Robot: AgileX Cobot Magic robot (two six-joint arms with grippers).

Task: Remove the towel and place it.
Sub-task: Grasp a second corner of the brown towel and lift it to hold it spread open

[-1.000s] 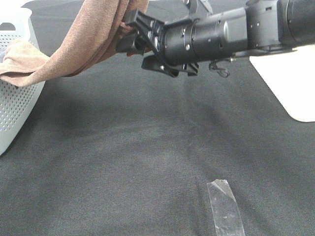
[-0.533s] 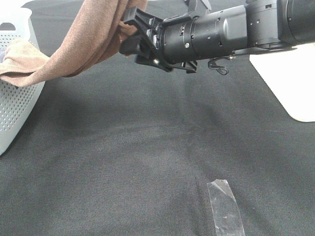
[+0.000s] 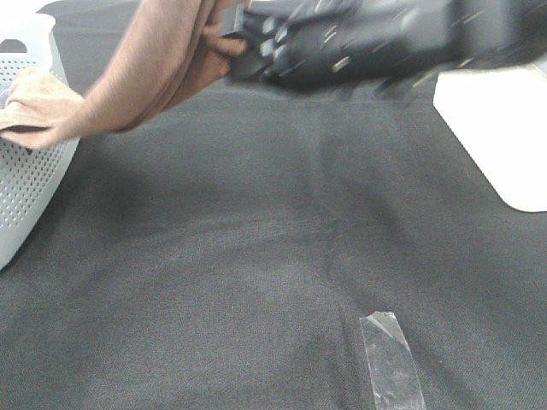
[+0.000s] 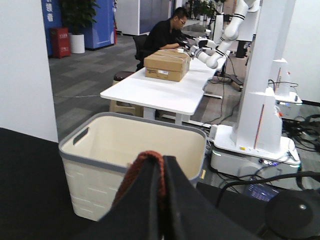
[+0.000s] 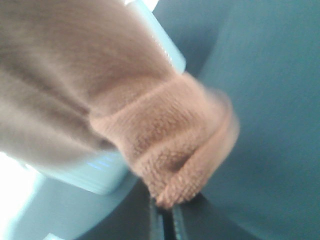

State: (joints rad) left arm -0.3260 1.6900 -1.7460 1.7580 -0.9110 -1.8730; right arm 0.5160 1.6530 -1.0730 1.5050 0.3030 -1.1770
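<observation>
The reddish-brown towel (image 3: 162,60) hangs from the white perforated basket (image 3: 26,171) at the left up to the top of the exterior view. My right gripper (image 3: 239,47) reaches across from the right, blurred by motion, and is shut on a fold of the towel well above the black table cloth (image 3: 256,239). In the right wrist view the towel (image 5: 150,130) bunches just beyond my right gripper (image 5: 164,220). In the left wrist view my left gripper (image 4: 161,190) is shut with a towel edge (image 4: 142,167) pinched between the fingers. The left gripper is out of the exterior view.
A strip of clear tape (image 3: 389,359) is stuck to the cloth near the front. A white object (image 3: 504,137) stands at the right edge. The left wrist view shows a beige bin (image 4: 125,150) on the black-covered table, and a white desk (image 4: 160,92).
The right arm has risen slightly with the towel, and is now blurred. The towel lies at the basket much as before.
</observation>
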